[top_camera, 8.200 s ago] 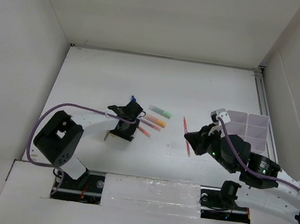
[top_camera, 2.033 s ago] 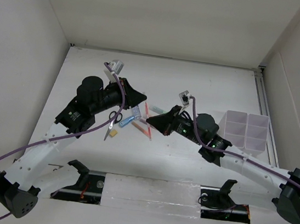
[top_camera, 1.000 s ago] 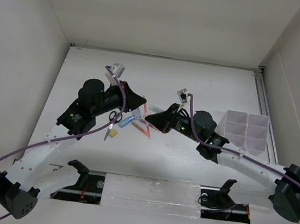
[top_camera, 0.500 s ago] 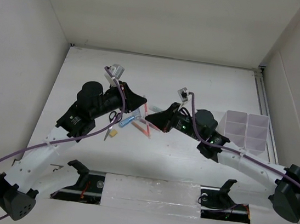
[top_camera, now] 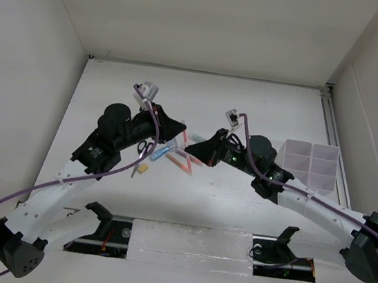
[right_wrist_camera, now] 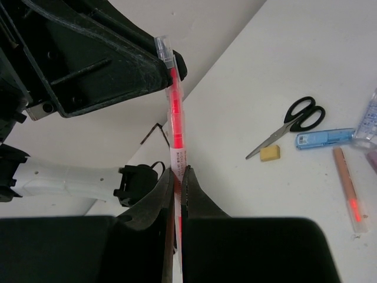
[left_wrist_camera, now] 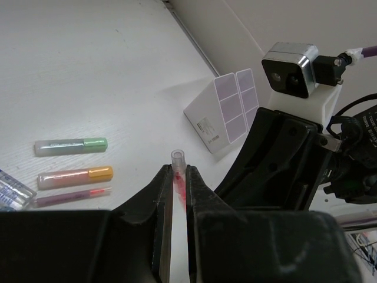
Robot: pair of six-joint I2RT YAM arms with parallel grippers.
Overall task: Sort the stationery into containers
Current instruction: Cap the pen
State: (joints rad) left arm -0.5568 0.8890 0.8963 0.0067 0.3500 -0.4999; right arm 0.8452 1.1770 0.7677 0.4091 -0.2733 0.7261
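Red and translucent, the thin red pen (right_wrist_camera: 175, 112) is pinched near one end and around its middle by me and held in the air above the counter (top_camera: 249, 107). My left fingers (left_wrist_camera: 160, 203) are clenched on it near its clear tip, which pokes out just past them in the left wrist view. My right fingers (right_wrist_camera: 164, 197) are clenched around its middle, and from that wrist the pen runs straight up to my left fingers. From above, the two sets of fingers meet nose to nose over the middle of the counter, with the pen a short pink line between them.

Beside that meeting point lies the rest of the stationery. The scissors (right_wrist_camera: 293, 122), black-handled, lie flat with the yellow eraser (right_wrist_camera: 271, 153) just beside their blades. A blue marker (right_wrist_camera: 323, 138) lies near the scissor handles, and an orange-red pen (right_wrist_camera: 349, 191) lies close by, apart from the marker. A clear bottle (right_wrist_camera: 370, 121) with blue print is cut off by the edge of that view. In the left wrist view a green marker (left_wrist_camera: 70, 145) and an orange marker (left_wrist_camera: 75, 176) lie side by side, not touching, with a thin pen (left_wrist_camera: 73, 196) just beside the orange one.

The organiser (top_camera: 309, 166), translucent white with several compartments, stands at the right side of the counter, well apart from the loose items and from both sets of fingers.
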